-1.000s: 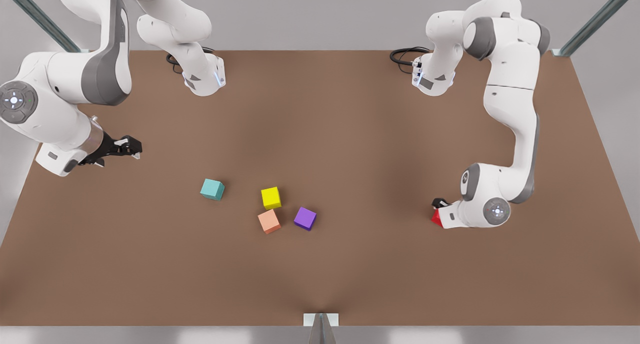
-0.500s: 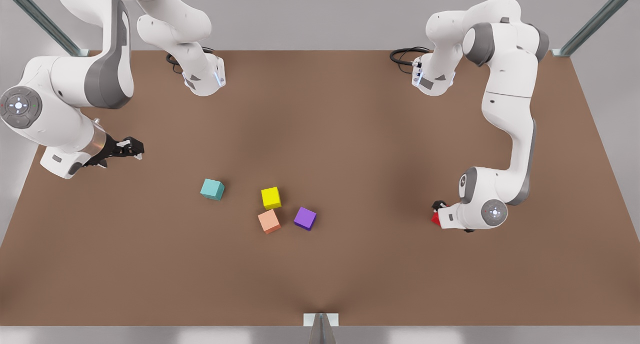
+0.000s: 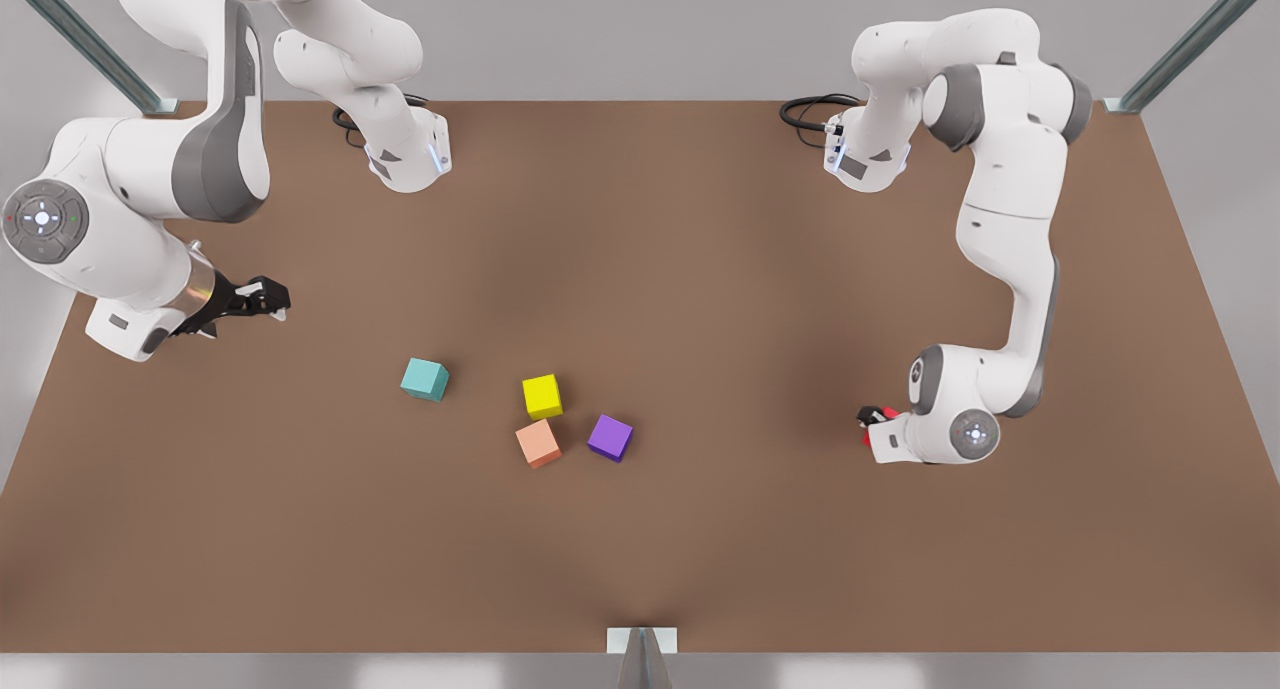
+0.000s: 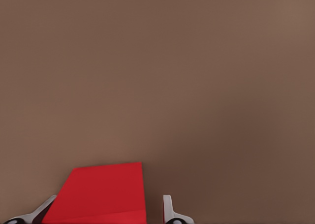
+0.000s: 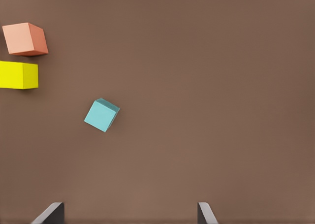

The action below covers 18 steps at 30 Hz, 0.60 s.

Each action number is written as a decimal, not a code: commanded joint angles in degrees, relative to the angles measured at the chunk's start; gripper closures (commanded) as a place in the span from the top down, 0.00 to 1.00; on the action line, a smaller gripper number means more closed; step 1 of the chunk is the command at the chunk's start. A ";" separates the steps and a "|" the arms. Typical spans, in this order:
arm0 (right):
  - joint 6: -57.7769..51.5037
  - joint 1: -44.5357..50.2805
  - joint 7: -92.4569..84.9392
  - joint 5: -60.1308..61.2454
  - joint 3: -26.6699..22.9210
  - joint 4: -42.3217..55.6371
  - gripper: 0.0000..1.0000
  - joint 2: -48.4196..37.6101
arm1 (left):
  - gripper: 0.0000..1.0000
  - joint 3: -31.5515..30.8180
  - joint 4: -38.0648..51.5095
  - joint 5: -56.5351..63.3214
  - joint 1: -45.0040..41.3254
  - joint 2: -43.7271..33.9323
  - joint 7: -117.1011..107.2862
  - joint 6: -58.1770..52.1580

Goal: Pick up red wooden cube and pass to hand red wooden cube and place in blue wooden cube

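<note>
Two arms, one red cube: closing the first grip cleanly

Left gripper [image 3: 880, 421] sits low over the bench [image 3: 700, 269] at the front view's right, with the red wooden cube [image 4: 101, 194] between its jaws. In the left wrist view the cube lies close to one finger while a gap shows between it and the other finger [image 4: 167, 209], so the jaws look open around it and I would not call it gripped yet. In the front view only a sliver of red [image 3: 888, 413] peeks out beside the wrist.

Doing this step well, as I judge it:
- Centre the jaws on the cube first; it sits off to one side and skewed, so closing now may push or twist it
- Square the fingers to two flat opposite faces, not to edges
- Grip low enough to hold, yet leave part of the cube free for the other arm at the handover
- Lift straight up once the hold is firm

Right gripper [image 3: 262, 296] waits at the front view's left, raised above the bench, its jaws wide apart and empty in the right wrist view [image 5: 130, 214]. The blue wooden cube [image 3: 425, 379] rests on the bench near it, well apart from the red one. A yellow cube [image 3: 542, 396], an orange cube [image 3: 538, 443] and a purple cube [image 3: 610, 437] cluster between the two arms; the carry should pass above them
</note>
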 commanded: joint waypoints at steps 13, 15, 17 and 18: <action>0.16 0.00 -1.33 0.21 -0.01 0.73 1.00 0.96 | 0.56 0.44 0.34 0.20 -0.15 0.21 -2.32 0.36; 0.33 0.00 -2.72 1.00 0.07 0.99 1.00 1.31 | 0.51 0.17 1.39 -0.24 -0.24 -0.23 -5.83 -0.95; -0.81 0.18 -15.64 12.31 0.34 1.70 1.00 3.68 | 0.51 -1.85 7.01 -7.51 -0.15 -0.32 -10.84 -12.53; -2.48 0.01 -16.27 20.58 0.34 1.70 1.00 6.49 | 0.51 -4.47 11.14 -13.85 -0.15 -0.32 -15.31 -20.70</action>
